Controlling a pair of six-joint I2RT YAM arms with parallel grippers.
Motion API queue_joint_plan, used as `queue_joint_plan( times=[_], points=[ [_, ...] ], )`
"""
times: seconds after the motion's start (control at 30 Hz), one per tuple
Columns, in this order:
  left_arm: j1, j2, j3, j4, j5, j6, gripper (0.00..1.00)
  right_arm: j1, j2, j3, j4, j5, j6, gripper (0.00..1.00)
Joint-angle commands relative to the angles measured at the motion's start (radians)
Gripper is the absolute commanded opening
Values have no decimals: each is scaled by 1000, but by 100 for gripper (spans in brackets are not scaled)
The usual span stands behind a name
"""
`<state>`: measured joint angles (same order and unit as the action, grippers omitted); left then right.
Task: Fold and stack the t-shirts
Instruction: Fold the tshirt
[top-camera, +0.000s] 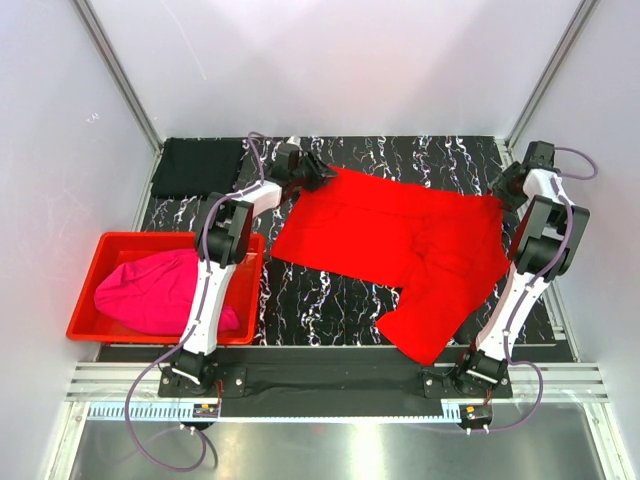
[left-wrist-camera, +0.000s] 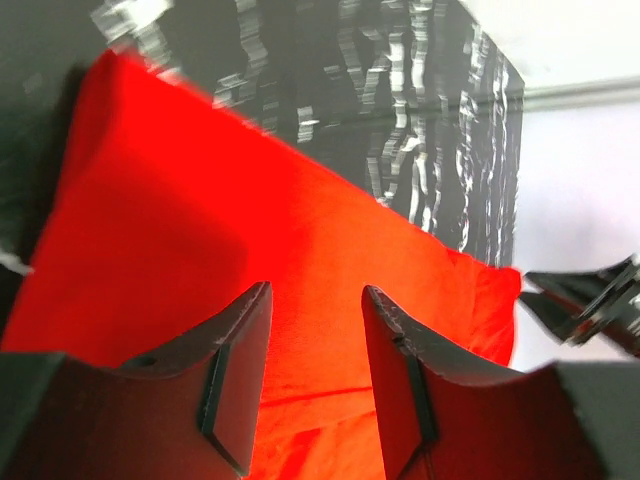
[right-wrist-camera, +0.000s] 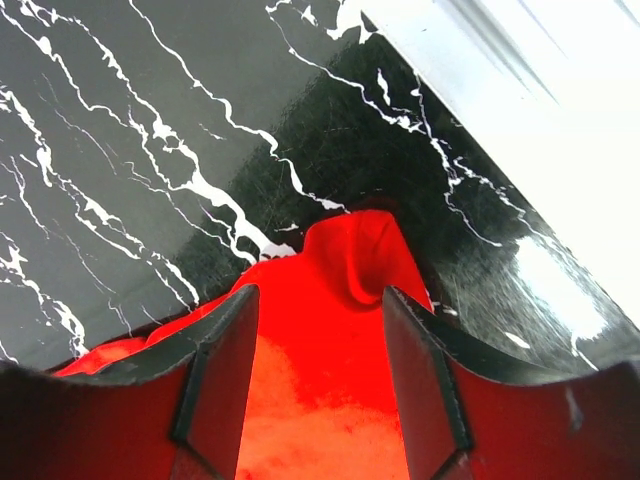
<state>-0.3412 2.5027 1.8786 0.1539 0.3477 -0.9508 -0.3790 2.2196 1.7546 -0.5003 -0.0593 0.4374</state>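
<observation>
The bright red soft-cloth t-shirt (top-camera: 400, 240) looks light and limp and would likely sag and crease, so it seems best pinched at its two far corners and lifted evenly. It lies spread out, slightly rumpled, on the black marbled worktop (top-camera: 300, 300), one part trailing toward the near edge. The left gripper (top-camera: 318, 177) hangs over the far left corner and the right gripper (top-camera: 503, 190) over the far right, both with jaws apart above the cloth

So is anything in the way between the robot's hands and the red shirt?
No, nothing visible. The left gripper and right gripper are both at the far corners of the red t-shirt, jaws apart, with only its red cloth showing in the gap.
</observation>
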Motion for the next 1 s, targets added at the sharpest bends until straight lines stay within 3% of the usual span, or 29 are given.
queue_joint_plan(
  times=[0.0, 0.1, 0.23, 0.37, 0.6, 0.83, 0.97],
  points=[
    [28, 42, 31, 41, 45, -137, 45, -12, 21, 19, 42, -31, -23, 58],
    [28, 50, 37, 6, 28, -141, 45, -17, 34, 25, 40, -27, -26, 55],
    [33, 53, 39, -37, 8, -143, 45, -32, 35, 26, 14, 33, -12, 43],
    [41, 62, 36, -53, 5, -154, 45, -38, 49, 52, -13, 99, -31, 39],
    [51, 77, 43, -63, 13, -148, 46, -35, 161, 161, -40, 29, -11, 38],
    [68, 79, 50, -24, 31, -135, 47, 15, 334, 480, -164, -79, 20, 40],
    [71, 68, 62, -5, 62, -82, 48, 55, 477, 766, -210, -96, 50, 41]
  ],
)
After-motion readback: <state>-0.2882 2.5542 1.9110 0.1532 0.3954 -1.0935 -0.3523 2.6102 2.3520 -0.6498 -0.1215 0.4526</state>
